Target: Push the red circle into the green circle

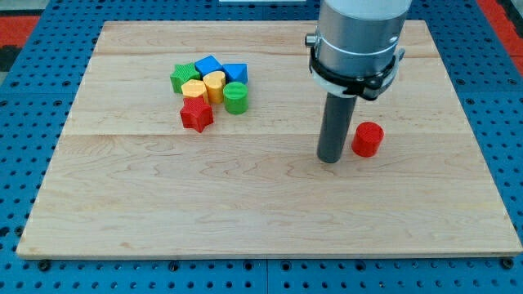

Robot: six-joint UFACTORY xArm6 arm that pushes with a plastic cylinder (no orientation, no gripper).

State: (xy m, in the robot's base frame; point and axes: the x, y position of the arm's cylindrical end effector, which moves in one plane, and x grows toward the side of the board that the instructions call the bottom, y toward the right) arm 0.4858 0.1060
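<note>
Red circle (368,139) stands upright on the wooden board (261,212), round face up, so no long axis or heading to tell. My tip (330,160) sits just beside it on the view's left, small gap btwn them. No jaws on this rig, only the rod.

Green circle (235,97) is well apart from the red circle, toward the view's left and a bit up, at the right edge of a cluster w/ red star (196,114), yellow blocks (204,86), blue blocks (221,69), green block (183,77). No writing or labels legible.
</note>
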